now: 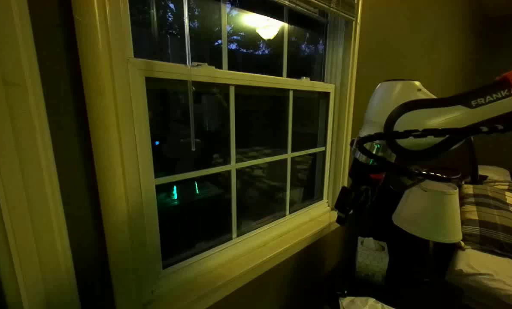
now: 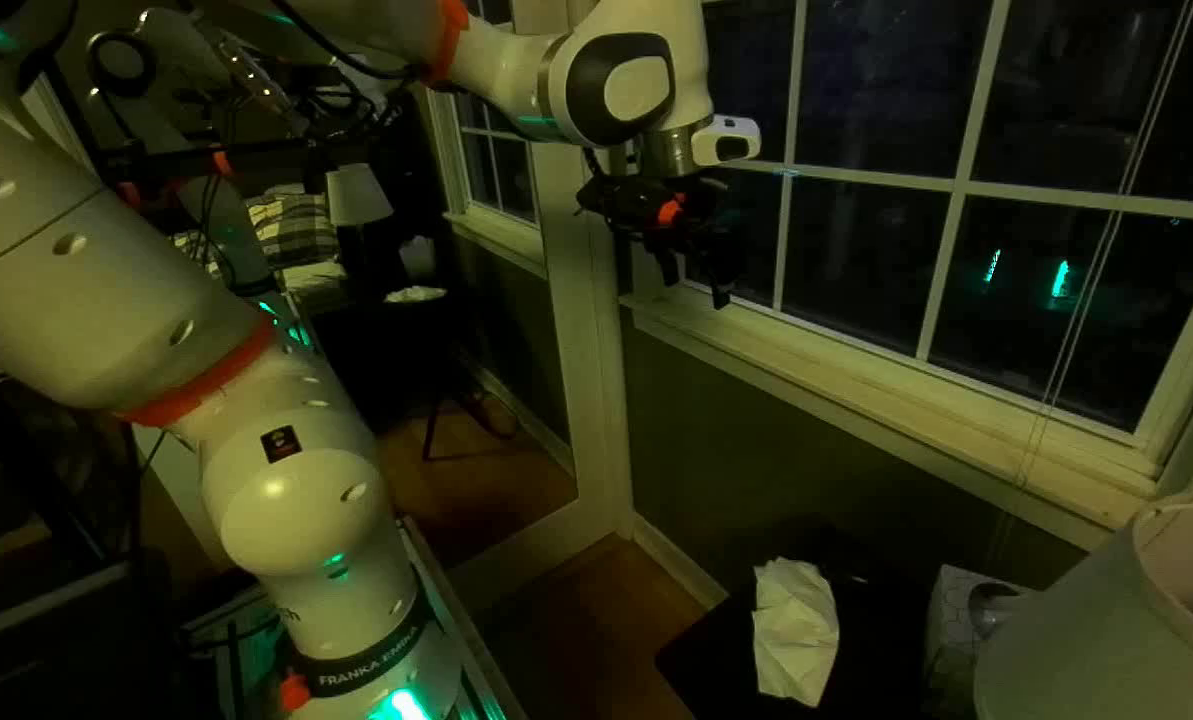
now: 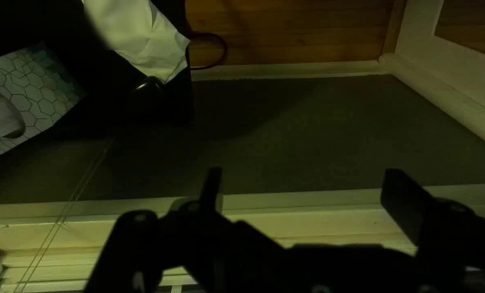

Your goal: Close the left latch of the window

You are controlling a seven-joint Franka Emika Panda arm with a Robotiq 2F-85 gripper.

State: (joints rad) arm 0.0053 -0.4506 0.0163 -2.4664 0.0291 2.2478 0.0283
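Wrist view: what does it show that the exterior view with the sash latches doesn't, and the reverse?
Only the wrist view shows the fingers standing clearly apart, the wood floor and the baseboard. Of this pair, only the exterior view shows the left sash latch, right sash latch, lampshade and plaid bedding; the latches are too small to call open or shut. Both share the windowsill and tissue box.

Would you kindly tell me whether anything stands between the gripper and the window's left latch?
Possibly: in an exterior view, a thin wand hangs at the left end of the left latch. I see nothing else between the latch and the gripper.
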